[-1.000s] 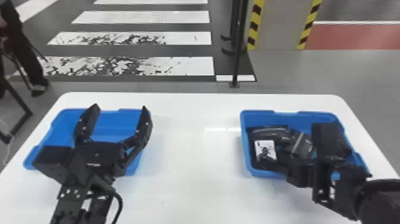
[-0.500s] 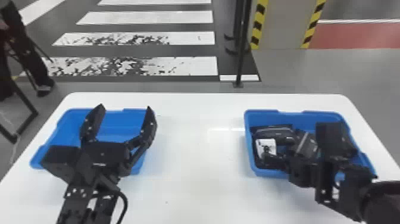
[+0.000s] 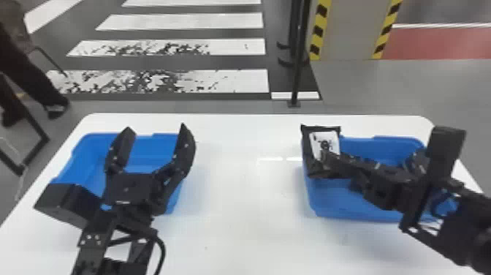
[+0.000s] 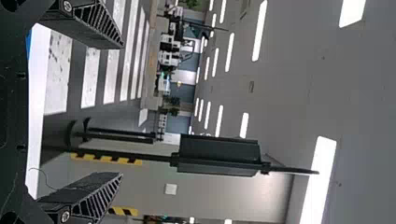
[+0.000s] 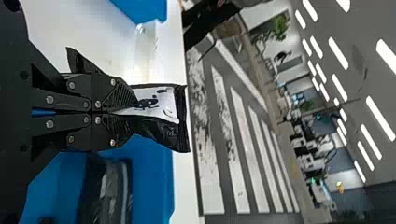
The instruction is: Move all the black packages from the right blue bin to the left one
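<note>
A: Step in hand, operator? Looks like a transfer just begun: your right pincer (image 5: 125, 111) is clamped on a black package (image 5: 161, 133), white label facing your head camera, over the left end of the right bin (image 3: 341, 203), right half of the head view.

B: And your left pincer (image 3: 156, 130)?

A: Spread wide, empty, over the left bin (image 3: 81, 164), left half of the frame.

B: Next move, my reading: carry the package leftward across the surface (image 3: 248, 230), clear of the rim, then hand it to your left pincer over the middle. Your left arm sits right over the left bin; you'd want it at the middle for the handover.

A: More to fetch afterwards. Another package (image 5: 109, 191) lies in the right bin, lower left of the right wrist view. Full count: can't tell, your right arm covers part.

B: Around you: black post (image 3: 297, 69), top centre, beyond the surface. Shouldn't hinder.
</note>
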`<state>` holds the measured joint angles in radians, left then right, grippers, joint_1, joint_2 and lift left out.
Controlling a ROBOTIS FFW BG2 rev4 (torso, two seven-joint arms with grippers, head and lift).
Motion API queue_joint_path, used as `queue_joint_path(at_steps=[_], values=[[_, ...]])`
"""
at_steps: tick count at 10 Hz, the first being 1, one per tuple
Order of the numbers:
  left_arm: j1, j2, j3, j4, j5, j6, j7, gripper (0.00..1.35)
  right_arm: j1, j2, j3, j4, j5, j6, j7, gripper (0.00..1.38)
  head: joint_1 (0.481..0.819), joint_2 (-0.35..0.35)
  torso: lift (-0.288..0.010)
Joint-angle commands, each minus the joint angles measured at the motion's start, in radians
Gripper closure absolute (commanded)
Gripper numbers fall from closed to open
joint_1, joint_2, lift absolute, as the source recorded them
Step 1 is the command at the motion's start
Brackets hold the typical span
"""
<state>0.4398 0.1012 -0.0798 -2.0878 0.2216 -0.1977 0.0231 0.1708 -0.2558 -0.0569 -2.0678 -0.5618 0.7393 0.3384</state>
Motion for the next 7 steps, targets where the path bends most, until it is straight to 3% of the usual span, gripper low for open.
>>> queue_joint_path(at_steps=[1, 2, 3, 7], values=[[-0.015, 0.02, -0.078, 0.0, 0.277, -0.036, -0.035, 0.09, -0.053, -0.017, 0.037, 0.047, -0.07, -0.032, 0.083, 1.13, 0.695, 0.06, -0.169], [-0.035, 0.029, -0.114, 0.0, 0.423, -0.038, -0.083, 0.11, -0.105, -0.037, 0.105, 0.108, -0.136, -0.055, 0.16, 1.13, 0.695, 0.066, -0.169], [-0.052, 0.04, -0.15, 0.0, 0.504, -0.031, -0.106, 0.13, -0.159, -0.054, 0.177, 0.165, -0.204, -0.067, 0.222, 1.13, 0.695, 0.073, -0.169], [-0.074, 0.041, -0.138, 0.0, 0.429, 0.168, -0.144, 0.13, -0.203, -0.066, 0.294, 0.169, -0.29, -0.082, 0.235, 1.13, 0.695, 0.134, -0.169]])
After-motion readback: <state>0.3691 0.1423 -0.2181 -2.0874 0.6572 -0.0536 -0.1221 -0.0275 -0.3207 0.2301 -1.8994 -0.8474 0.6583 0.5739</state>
